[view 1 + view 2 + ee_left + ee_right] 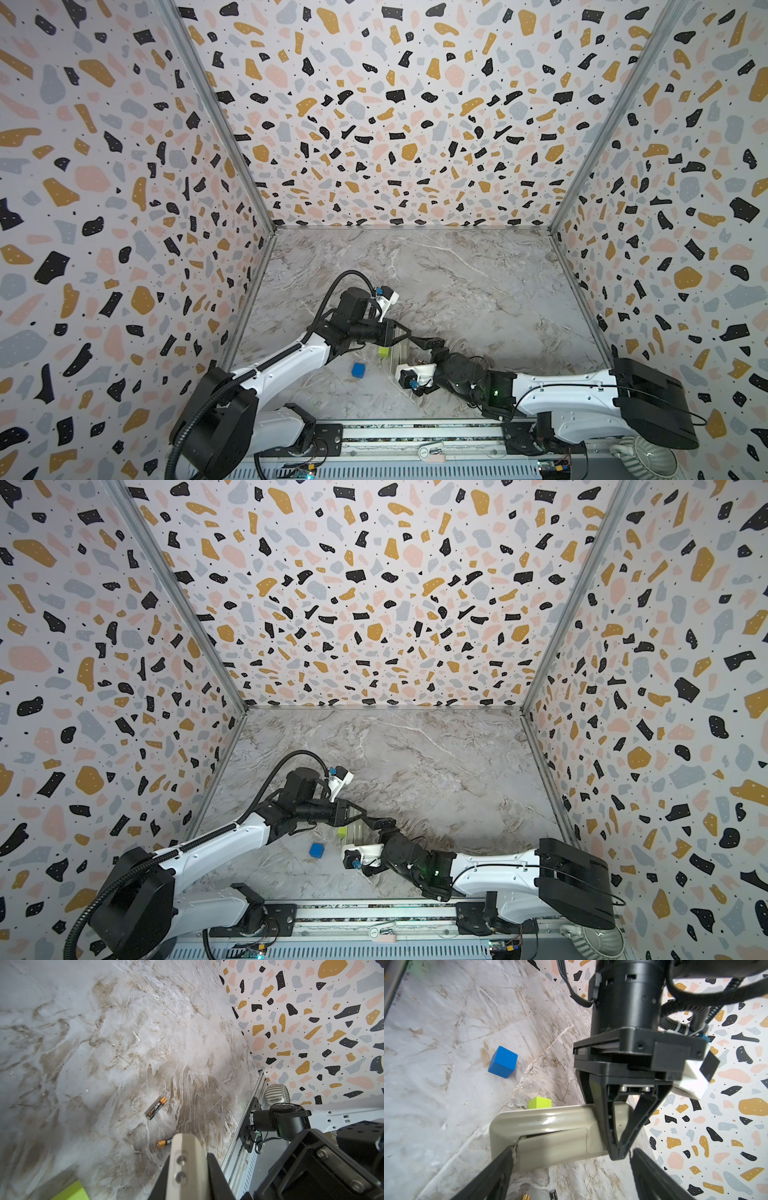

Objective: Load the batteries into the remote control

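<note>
- Right pincer (573, 1152) spread wide, gripping nothing; one fingertip (506, 1157) touches the back cover of the remote control (550, 1124).
- Left pincer (618, 1151) clamped shut on the remote control's end.
- Batteries (156, 1108) lie loose on the table (436, 1084), close beside the wide pincer.

Remote control (550, 1120) — smooth, glossy plastic.
</note>
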`<state>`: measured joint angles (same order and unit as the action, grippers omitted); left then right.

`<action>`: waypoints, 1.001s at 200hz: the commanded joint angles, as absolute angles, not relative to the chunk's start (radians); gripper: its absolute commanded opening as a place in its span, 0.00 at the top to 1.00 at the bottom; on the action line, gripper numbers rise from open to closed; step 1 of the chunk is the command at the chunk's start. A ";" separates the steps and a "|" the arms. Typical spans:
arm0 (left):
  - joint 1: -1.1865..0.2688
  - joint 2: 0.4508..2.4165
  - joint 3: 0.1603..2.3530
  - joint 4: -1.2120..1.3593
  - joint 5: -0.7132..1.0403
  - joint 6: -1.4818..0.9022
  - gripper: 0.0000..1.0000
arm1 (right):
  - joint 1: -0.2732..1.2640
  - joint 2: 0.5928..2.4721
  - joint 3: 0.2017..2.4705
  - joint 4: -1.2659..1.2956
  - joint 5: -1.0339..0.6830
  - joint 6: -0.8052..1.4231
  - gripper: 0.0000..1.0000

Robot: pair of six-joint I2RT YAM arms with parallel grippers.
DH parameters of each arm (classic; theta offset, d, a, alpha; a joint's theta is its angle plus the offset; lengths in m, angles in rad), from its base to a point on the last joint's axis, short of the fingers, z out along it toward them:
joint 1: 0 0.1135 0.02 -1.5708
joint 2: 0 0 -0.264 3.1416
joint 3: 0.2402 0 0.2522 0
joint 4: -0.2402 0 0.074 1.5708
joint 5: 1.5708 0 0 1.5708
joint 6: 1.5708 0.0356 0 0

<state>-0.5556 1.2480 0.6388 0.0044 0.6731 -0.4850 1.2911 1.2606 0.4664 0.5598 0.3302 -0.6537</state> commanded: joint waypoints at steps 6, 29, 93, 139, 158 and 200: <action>-0.566 1.256 0.639 -0.066 0.723 -0.480 1.00 | 1.264 1.218 0.482 0.642 0.426 -0.655 0.10; -0.566 1.255 0.640 -0.062 0.723 -0.482 1.00 | 1.264 1.218 0.480 0.641 0.423 -0.655 0.10; -0.565 1.254 0.636 -0.049 0.719 -0.486 1.00 | 1.265 1.209 0.476 0.641 0.413 -0.658 0.10; -0.563 1.261 0.634 -0.045 0.720 -0.483 1.00 | 1.265 1.200 0.468 0.644 0.404 -0.660 0.10; -0.561 1.264 0.633 -0.037 0.721 -0.488 1.00 | 1.265 1.205 0.468 0.644 0.403 -0.660 0.10; -0.543 1.273 0.634 -0.040 0.715 -0.486 1.00 | 1.265 1.204 0.468 0.645 0.400 -0.658 0.10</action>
<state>-0.5453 1.2587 0.6388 0.0059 0.6678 -0.4858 1.2888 1.2419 0.4572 0.5617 0.3294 -0.6559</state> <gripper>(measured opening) 0.234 0.900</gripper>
